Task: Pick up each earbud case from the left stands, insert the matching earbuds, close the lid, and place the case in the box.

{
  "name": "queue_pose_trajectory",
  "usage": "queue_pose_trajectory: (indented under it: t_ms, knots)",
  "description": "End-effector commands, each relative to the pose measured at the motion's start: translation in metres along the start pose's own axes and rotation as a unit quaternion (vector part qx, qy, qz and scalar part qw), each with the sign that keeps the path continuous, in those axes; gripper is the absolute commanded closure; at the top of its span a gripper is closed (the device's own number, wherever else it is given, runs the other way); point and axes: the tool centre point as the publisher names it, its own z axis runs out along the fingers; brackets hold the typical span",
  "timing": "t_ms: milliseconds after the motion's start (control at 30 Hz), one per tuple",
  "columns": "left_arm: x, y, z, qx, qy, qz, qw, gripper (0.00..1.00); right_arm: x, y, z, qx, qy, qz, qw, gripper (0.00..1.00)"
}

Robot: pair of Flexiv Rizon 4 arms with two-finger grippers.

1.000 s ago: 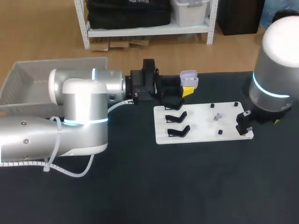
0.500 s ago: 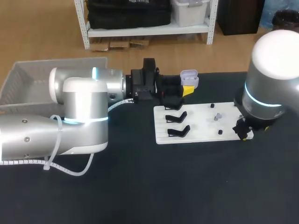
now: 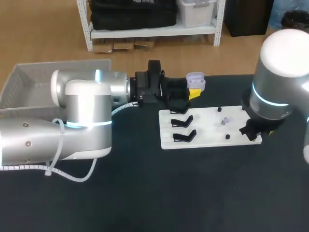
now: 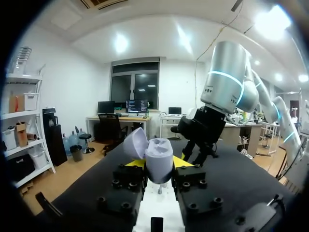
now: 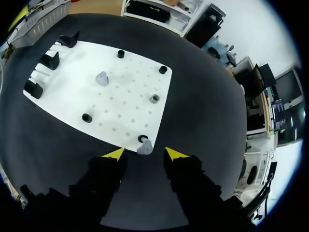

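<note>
Black tabletop [image 3: 145,193] carries a white board [image 5: 130,96]; the right gripper [image 5: 145,153] hangs spread above a grey earbud [image 5: 144,146] at its corner. The left gripper [image 4: 159,164] clamps the open earbud case [image 4: 157,155], base partly hidden.

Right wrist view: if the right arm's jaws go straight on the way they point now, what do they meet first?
Most likely the small grey earbud on the corner of the white board, just ahead of the open jaws and centred between them. How far off it is I cannot tell.
</note>
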Motion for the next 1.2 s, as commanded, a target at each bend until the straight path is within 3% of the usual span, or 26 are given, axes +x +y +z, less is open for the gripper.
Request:
queue_pose_trajectory:
  t_ms: [33, 633, 867, 1200]
  knots:
    - [0.002, -0.001, 0.000, -0.002, -0.004, 0.002, 1.000, 1.00, -0.001, -0.003, 0.001, -0.004, 0.003, -0.007, 1.000, 0.57]
    - [0.002, -0.001, 0.000, -0.002, -0.004, 0.002, 1.000, 1.00, -0.002, 0.002, 0.007, -0.019, 0.009, -0.019, 1.000, 0.69]
    - [0.002, -0.001, 0.000, -0.002, -0.004, 0.002, 1.000, 1.00, 0.000, 0.004, 0.011, -0.022, 0.011, -0.013, 1.000, 0.98]
    - [0.002, -0.001, 0.000, -0.002, -0.004, 0.002, 1.000, 1.00, 0.000, 0.002, 0.007, -0.018, 0.014, -0.010, 1.000, 1.00]
